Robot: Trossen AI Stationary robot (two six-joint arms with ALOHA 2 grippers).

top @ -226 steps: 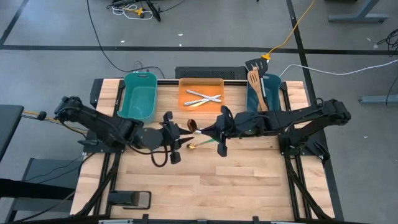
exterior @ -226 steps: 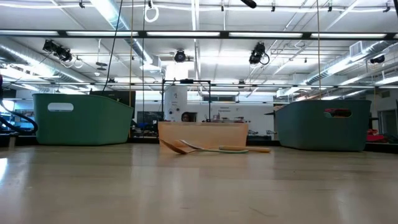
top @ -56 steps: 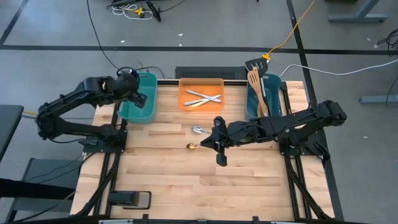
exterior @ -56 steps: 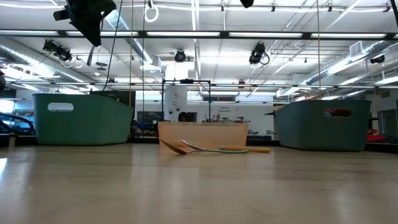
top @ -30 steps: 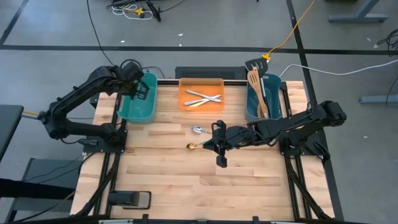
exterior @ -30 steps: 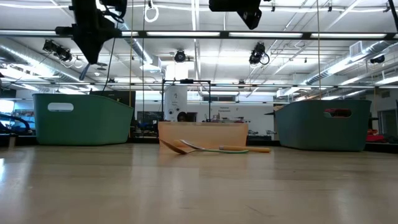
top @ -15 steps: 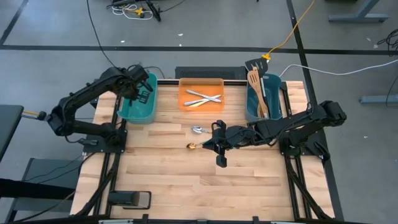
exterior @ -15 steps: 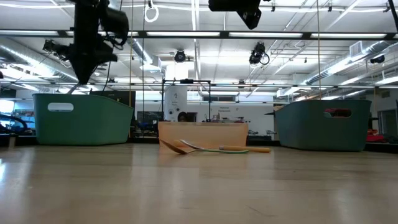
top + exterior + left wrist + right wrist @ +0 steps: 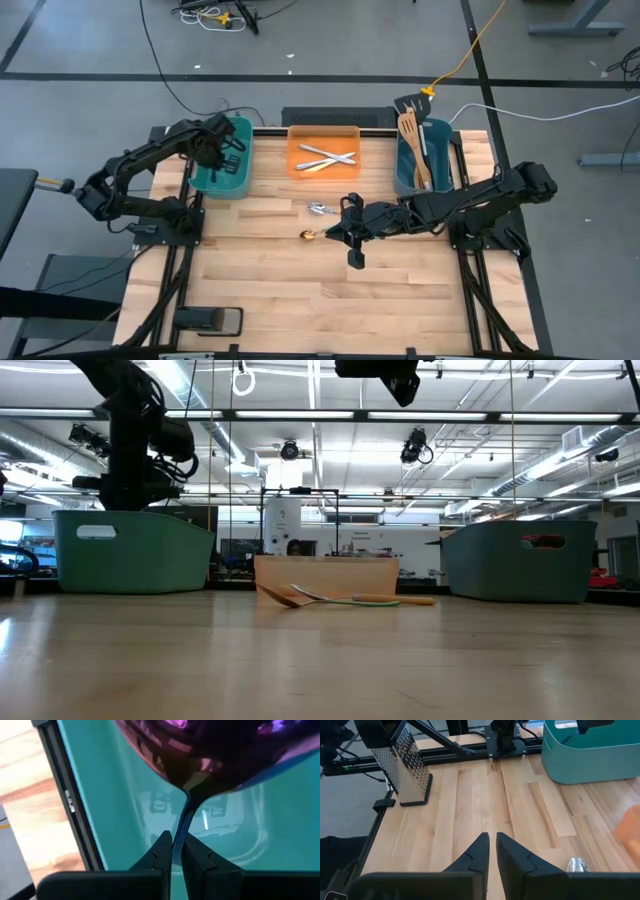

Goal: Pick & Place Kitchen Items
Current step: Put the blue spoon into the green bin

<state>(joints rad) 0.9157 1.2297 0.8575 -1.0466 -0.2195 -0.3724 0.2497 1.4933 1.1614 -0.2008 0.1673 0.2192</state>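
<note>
My left gripper (image 9: 228,155) reaches down into the left teal tub (image 9: 215,175) and is shut on a shiny purple spoon (image 9: 210,750). In the low view the gripper (image 9: 125,495) dips behind the tub's rim. My right gripper (image 9: 350,238) hovers shut and empty over the table's middle, beside a gold spoon (image 9: 308,236) that lies flat on the wood. A silver spoon (image 9: 318,208) lies flat a little farther back and also shows in the right wrist view (image 9: 577,865). My left gripper pinches the spoon's thin handle (image 9: 181,827) between its two fingers, just behind the bowl. The fingers point down into the tub and cross the handle. The spoon sticks out from between the fingers, bowl up toward the wrist camera; whether it touches the tub's floor I cannot tell.
An orange tray (image 9: 296,160) with silver cutlery stands at the back middle. The right teal tub (image 9: 405,165) holds wooden spatulas and a black turner. A metal grater (image 9: 402,770) stands near the table's left edge. Bare wood lies toward the near edge.
My left gripper has gone down from over the table's middle into the left tub, carrying the purple spoon, and has tipped to point more steeply down.
</note>
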